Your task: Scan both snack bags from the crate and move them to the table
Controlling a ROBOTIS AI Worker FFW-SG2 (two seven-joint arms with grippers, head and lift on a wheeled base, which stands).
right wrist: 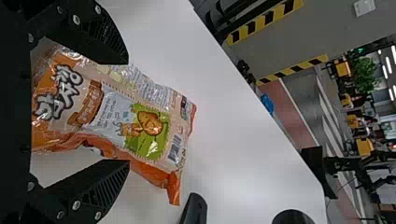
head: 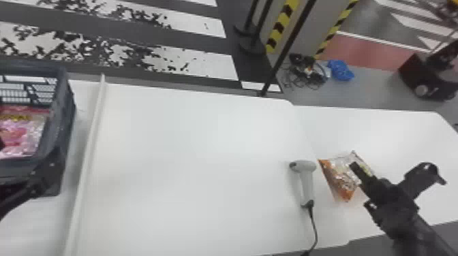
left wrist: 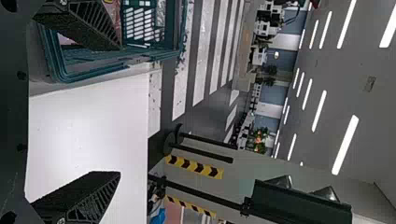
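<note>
Over my feeds I see a striped floor (head: 204, 26), a red floor patch (head: 368, 51), yellow-and-black tape (head: 282, 27), a grey wall (right wrist: 303, 39), orange chairs (right wrist: 364, 146) and bright ceiling lights (left wrist: 345, 144).

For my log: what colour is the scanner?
The scanner is light grey, clearest in the head view.

The head view looks down from above; closer, sideways-turned wrist views share its crate (head: 60, 126) (left) and snack bag (right wrist: 149, 126) (right).

Two black fingers (left wrist: 93, 191) stand well apart, one partly hiding the crate (left wrist: 105, 60) on the white desk (left wrist: 93, 121); striped floor (left wrist: 201, 51) lies beyond.
</note>
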